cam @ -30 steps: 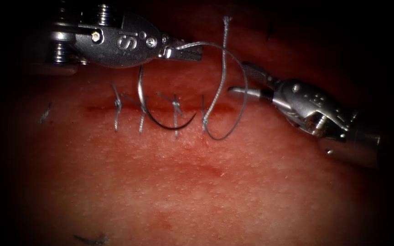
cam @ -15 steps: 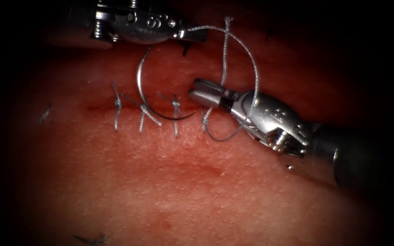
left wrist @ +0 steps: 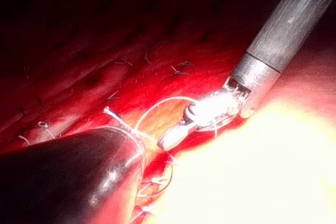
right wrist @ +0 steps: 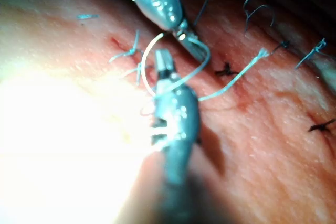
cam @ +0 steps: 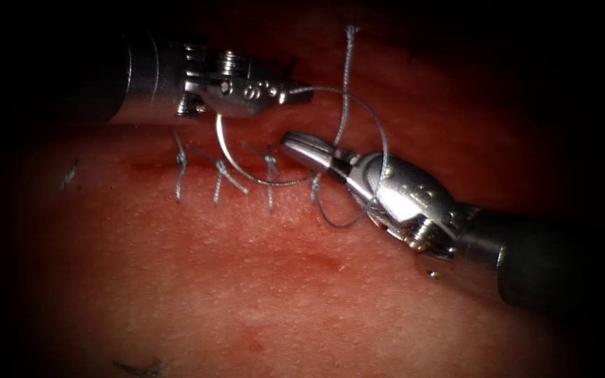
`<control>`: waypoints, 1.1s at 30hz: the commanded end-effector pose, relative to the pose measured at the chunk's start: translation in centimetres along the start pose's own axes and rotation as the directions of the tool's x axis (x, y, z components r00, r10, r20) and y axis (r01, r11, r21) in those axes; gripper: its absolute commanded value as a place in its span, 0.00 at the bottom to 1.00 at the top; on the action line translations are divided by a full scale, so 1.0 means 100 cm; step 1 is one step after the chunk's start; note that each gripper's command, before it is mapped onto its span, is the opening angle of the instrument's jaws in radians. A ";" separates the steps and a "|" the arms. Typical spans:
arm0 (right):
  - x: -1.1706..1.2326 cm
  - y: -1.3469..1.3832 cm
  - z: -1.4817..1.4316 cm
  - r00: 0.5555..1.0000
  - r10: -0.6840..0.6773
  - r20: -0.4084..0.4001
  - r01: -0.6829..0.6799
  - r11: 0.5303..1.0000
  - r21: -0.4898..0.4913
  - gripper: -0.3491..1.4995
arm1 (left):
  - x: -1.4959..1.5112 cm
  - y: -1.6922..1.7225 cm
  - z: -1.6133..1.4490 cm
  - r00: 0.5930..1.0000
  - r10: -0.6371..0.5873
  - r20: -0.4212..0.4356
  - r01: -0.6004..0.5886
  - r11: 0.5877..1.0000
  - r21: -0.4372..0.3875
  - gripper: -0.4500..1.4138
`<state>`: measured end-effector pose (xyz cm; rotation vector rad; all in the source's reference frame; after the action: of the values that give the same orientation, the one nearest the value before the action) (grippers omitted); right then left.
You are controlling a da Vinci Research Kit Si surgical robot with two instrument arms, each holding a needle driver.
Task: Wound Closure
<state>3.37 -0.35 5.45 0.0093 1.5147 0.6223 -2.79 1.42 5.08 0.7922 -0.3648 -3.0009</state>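
Tissue (cam: pixel 302 280) w/ horizontal cut (cam: pixel 155 166), several stitches across it.

Step, judged vs earlier frames: knot-tying at rightmost stitch. Thread (cam: pixel 376 133) loops round right tool (cam: pixel 301 148), which has advanced left through loop toward short upright tail (cam: pixel 346 70). Next move calls for fine aim at tail w/o shedding loop.

Left tool (cam: pixel 301 90): above cut, jaws closed on thread.

Right tool: jaws nearly shut, holding nothing.

Needle (cam: pixel 229 157): dangles from thread below left tool, curve lying over stitches, not in tissue.
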 end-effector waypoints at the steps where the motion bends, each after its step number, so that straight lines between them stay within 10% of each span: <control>1: -0.0002 0.0001 0.0008 1.000 0.006 -0.017 -0.006 1.000 -0.003 0.00 | 0.0002 -0.0004 0.0010 1.000 -0.002 -0.001 0.002 1.000 0.018 0.00; 16: 0.0017 0.0016 0.0012 0.970 0.195 -0.143 -0.208 0.975 -0.084 0.00 | 0.0008 0.0041 0.0020 1.000 0.008 0.026 -0.009 0.998 0.064 0.00; 27: 0.0012 0.0023 0.0022 0.946 0.315 -0.076 -0.323 0.902 -0.286 0.00 | 0.0018 0.0065 0.0009 1.000 0.005 0.016 -0.006 0.997 0.075 0.00; 33: 0.0010 0.0033 0.0023 0.936 0.345 0.065 -0.270 0.825 -0.496 0.59 | 0.0028 0.0074 -0.0001 1.000 -0.003 0.019 0.001 0.997 0.079 0.00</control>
<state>3.37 -0.03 5.48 -0.0804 1.1651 1.2348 -3.00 0.61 5.05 0.7695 -0.4835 -3.0168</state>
